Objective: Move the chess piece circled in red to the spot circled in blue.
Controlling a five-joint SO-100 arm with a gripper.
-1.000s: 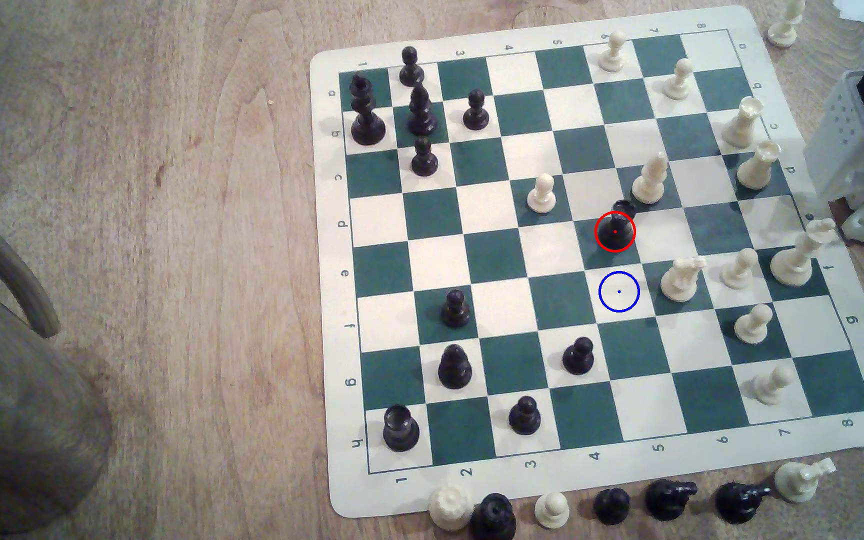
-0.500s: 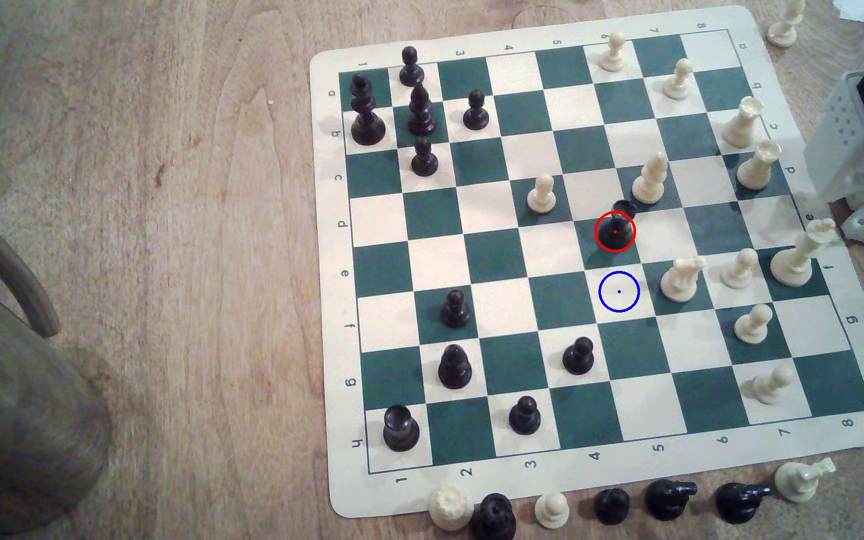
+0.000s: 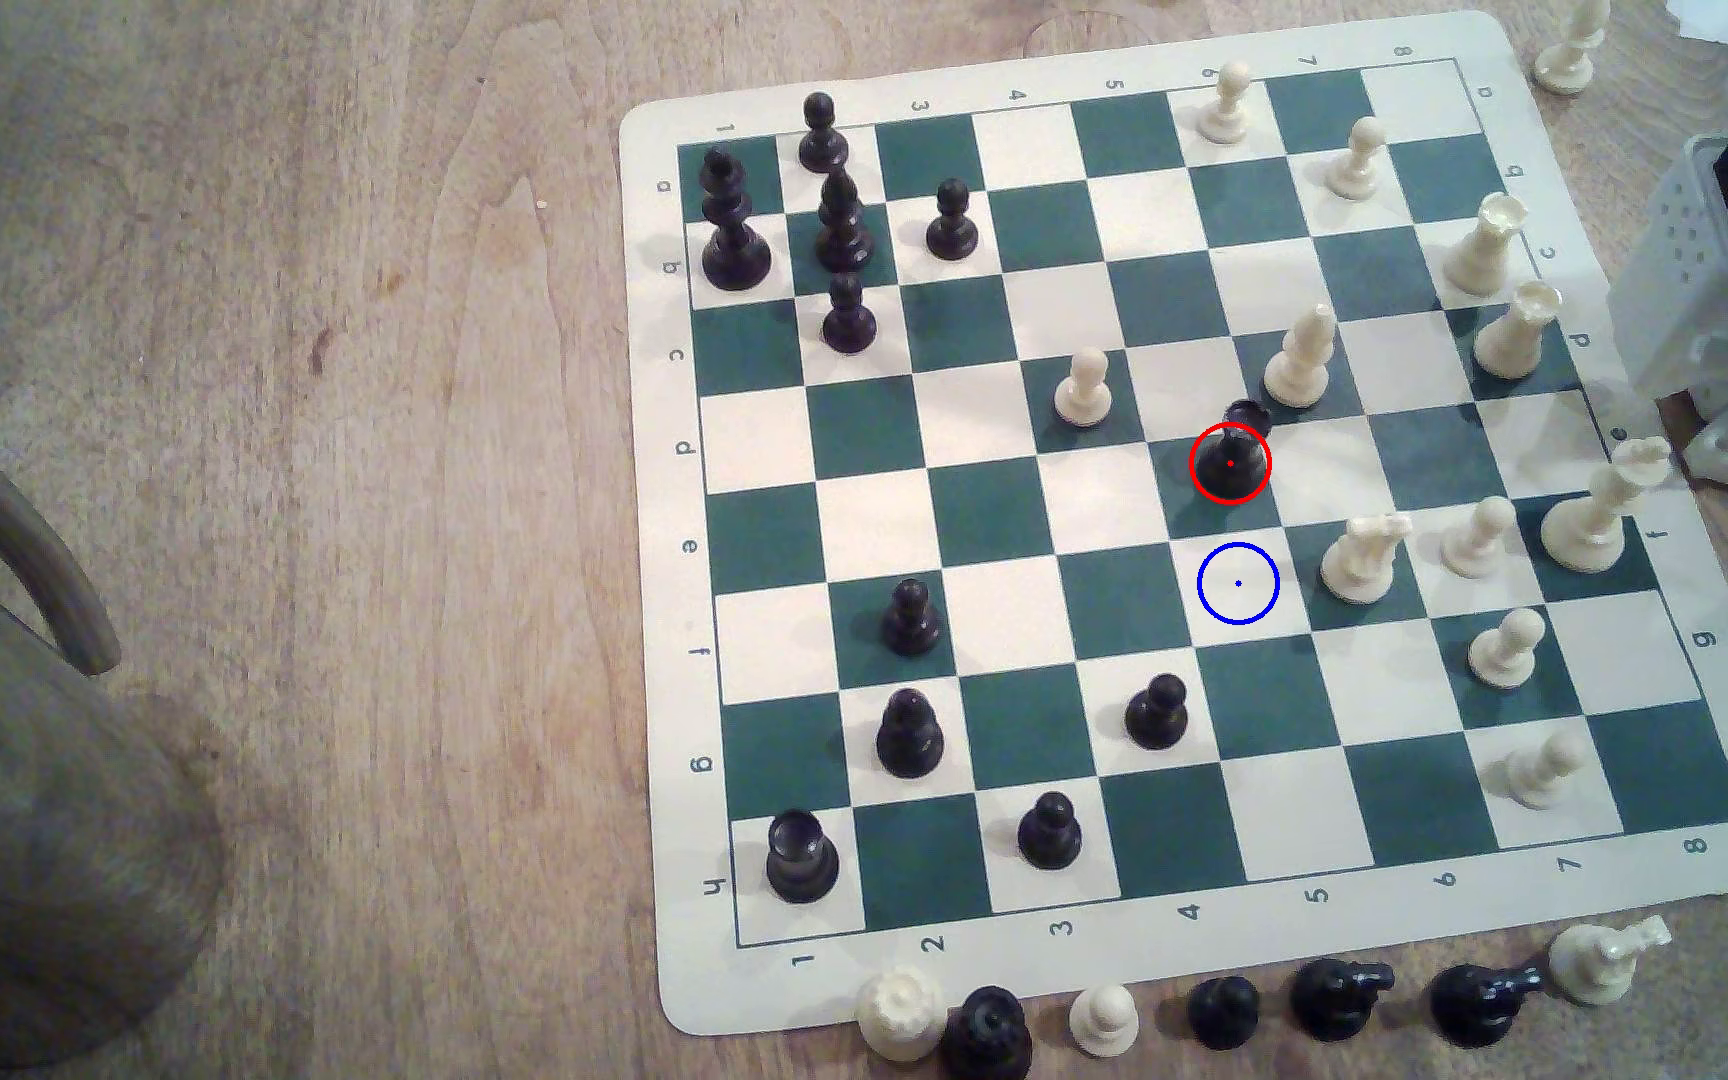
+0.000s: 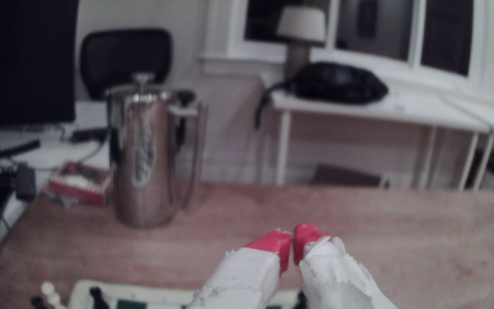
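A wooden table [image 4: 388,231] carries a steel coffee press [image 4: 147,160]. Behind stand a black office chair [image 4: 127,56], a white side table [image 4: 373,110], a lamp [image 4: 300,32] and dark windows [image 4: 444,32].

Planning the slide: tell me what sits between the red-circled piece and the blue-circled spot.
Nothing. In the exterior view the chess piece and the spot occupy adjoining squares, with bare board between.

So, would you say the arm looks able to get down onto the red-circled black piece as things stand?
Probably yes. The chess piece stands alone on its dark square, and nothing is above it. The nearest neighbour, a white bishop, stands apart on the diagonal square. The gripper is shut and empty, so it must open first.
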